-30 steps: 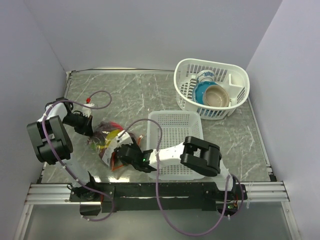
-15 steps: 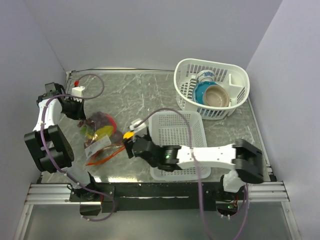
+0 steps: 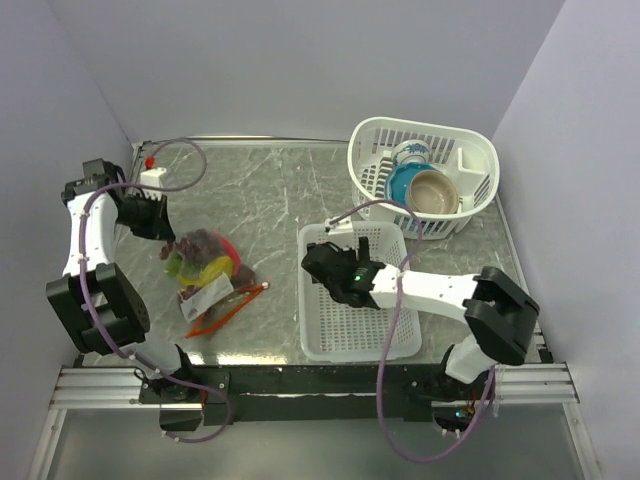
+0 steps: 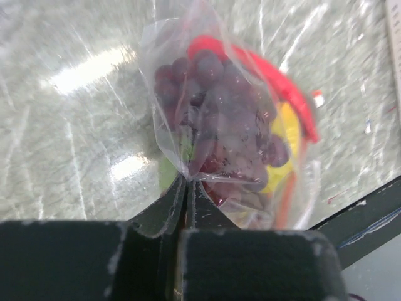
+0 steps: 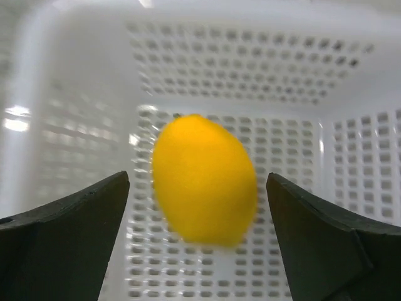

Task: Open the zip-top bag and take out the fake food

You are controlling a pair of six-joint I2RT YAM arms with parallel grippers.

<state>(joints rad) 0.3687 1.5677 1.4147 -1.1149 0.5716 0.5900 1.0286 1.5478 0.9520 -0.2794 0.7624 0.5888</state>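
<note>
The zip-top bag (image 3: 205,270) lies at the table's left, its orange-red zipper strip (image 3: 228,303) toward the front. My left gripper (image 3: 166,233) is shut on the bag's far end; in the left wrist view its jaws pinch the clear plastic (image 4: 187,180). Through the bag I see purple grapes (image 4: 219,119), a yellow piece (image 4: 285,147) and a bit of green (image 4: 164,177). My right gripper (image 3: 318,260) hangs open over the white flat basket (image 3: 340,352). A yellow round fruit (image 5: 203,179) sits blurred between the open right gripper's (image 5: 197,177) fingers, touching neither, above the basket floor.
A white round basket (image 3: 470,215) at the back right holds a blue bowl (image 3: 403,186) and a tan bowl (image 3: 433,193). Purple cables loop off both arms. Grey walls close in the left, back and right sides.
My right gripper has swung from the bag over to the flat basket with the yellow fruit and opened wide. The left gripper drew back with the bag's end, still shut on it.
</note>
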